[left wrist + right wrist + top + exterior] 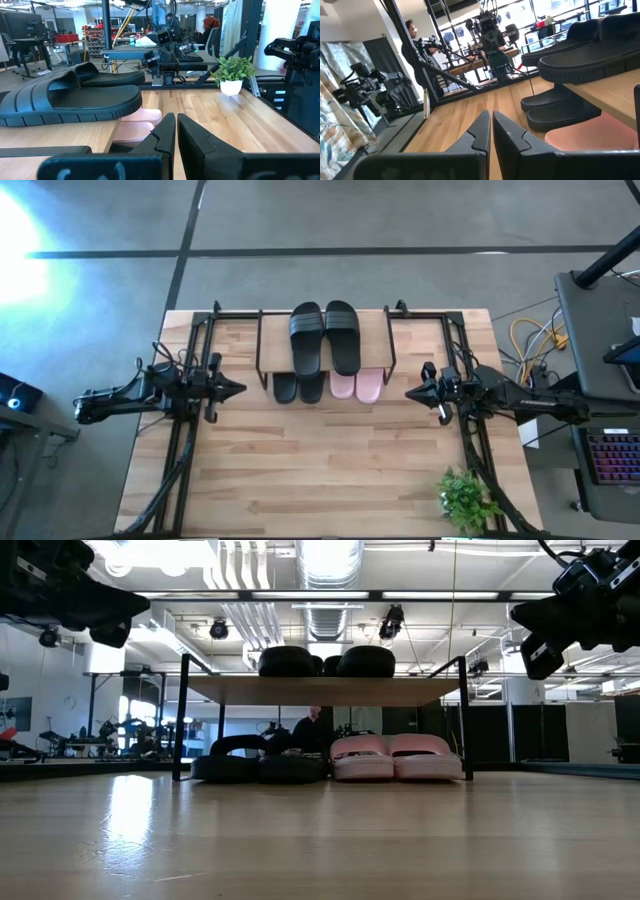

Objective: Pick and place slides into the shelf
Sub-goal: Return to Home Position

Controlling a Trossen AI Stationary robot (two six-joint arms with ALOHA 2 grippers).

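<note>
The shelf [240, 690] stands at the far middle of the table, its wood board on thin black legs. Two black slides [307, 340] [342, 335] lie side by side on the board. Under it, on the tabletop, sit two more black slides [225, 762] [290, 768] and two pink slides [362, 758] [425, 756], their ends sticking out past the board's near edge [327, 387]. My left gripper [240, 389] hovers left of the shelf and my right gripper [410, 392] right of it. Both are shut, point at the shelf and hold nothing.
A small potted plant [465, 495] stands at the table's near right corner. Black frame rails [190, 340] run along the left, right and far edges. A desk with a keyboard [610, 455] stands off the table's right side. Bare wood [320, 470] lies in front of the shelf.
</note>
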